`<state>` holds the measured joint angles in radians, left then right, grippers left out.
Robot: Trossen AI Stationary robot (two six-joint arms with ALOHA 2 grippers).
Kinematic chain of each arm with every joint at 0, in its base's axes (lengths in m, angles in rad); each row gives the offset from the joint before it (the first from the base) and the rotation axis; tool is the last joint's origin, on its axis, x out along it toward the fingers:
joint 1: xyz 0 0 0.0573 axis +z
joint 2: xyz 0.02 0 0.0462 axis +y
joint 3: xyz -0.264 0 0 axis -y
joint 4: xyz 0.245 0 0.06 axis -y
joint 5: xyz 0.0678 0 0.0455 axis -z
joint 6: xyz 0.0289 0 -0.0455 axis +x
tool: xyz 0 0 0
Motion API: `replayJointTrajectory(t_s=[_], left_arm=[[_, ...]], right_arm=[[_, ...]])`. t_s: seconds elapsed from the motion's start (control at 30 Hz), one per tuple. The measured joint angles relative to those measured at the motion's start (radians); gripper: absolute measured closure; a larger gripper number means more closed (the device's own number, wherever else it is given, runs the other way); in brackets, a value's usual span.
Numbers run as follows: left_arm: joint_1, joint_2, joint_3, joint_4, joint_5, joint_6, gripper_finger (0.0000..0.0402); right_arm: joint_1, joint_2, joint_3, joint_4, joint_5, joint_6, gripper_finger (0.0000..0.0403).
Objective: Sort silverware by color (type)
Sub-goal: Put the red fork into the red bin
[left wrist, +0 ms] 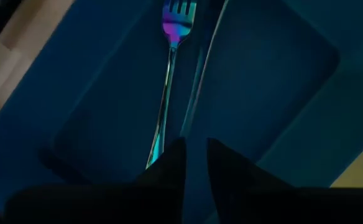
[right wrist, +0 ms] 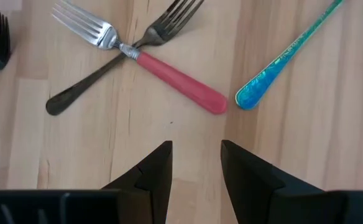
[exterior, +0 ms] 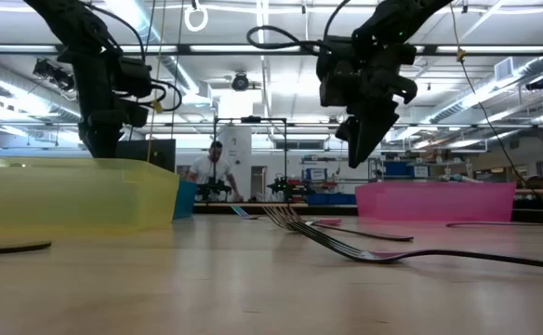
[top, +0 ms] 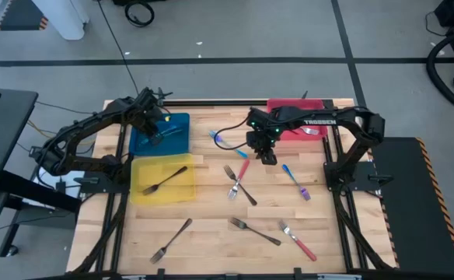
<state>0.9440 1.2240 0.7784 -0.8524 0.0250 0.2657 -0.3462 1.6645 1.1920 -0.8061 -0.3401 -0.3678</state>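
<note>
Your desk (top: 211, 233) carries three trays along its far half: blue tray (top: 176, 144) and yellow tray (top: 145, 190) on the left, red tray (top: 289, 105) at the far right.

Left gripper (top: 151, 118) hangs over the blue tray, jaws nearly closed on nothing; in its wrist view an iridescent blue fork (left wrist: 167, 81) and another piece of silverware lie side by side on the tray floor just ahead of the fingertips, untouched.

Right gripper (top: 267, 155) hovers above mid-desk, jaws parted and empty, with bare wood between the fingers (right wrist: 150, 174) in its wrist view.

Fork count you can check from the high view:
- Yellow tray: one dark fork (top: 163, 180).
- Red tray: one fork (top: 312, 131), colour hard to tell.
- Loose on the desk, blue: two; blue fork (top: 221, 140) near the far edge and teal fork (top: 295, 181) just right of the gripper.
- Loose, red: two; red fork (top: 239, 177), crossed over a grey fork (top: 241, 185) below the right gripper, and another red one (top: 298, 241) at the near right.
- Loose, grey: three in all, counting the crossed one, plus near-left fork (top: 171, 239) and near-centre fork (top: 254, 231).
</note>
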Motion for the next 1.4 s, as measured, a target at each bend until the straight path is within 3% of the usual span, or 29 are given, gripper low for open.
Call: replayJointTrajectory(t_s=[0.23,0.47,0.77,0.9,1.4], left_arm=[[-0.013,-0.002,0.051,-0.012,0.013,-0.016,0.0317],[-0.101,-0.002,0.124,0.054,0.061,-0.045,0.0316],[-0.190,-0.002,0.142,0.145,0.061,-0.046,0.0317],[-0.216,-0.002,0.142,0.146,0.060,-0.083,0.0317],[-0.264,-0.002,0.141,0.151,0.060,-0.124,0.0317]], right_arm=[[0.013,0.022,0.000,0.070,-0.035,-0.097,0.0259],[0.075,0.098,0.001,0.213,-0.047,-0.135,0.0259],[0.147,0.187,0.001,0.237,0.003,-0.337,0.0259],[0.163,0.211,0.001,0.295,0.072,-0.345,0.0259],[0.200,0.275,0.001,0.310,0.094,-0.369,0.0259]])
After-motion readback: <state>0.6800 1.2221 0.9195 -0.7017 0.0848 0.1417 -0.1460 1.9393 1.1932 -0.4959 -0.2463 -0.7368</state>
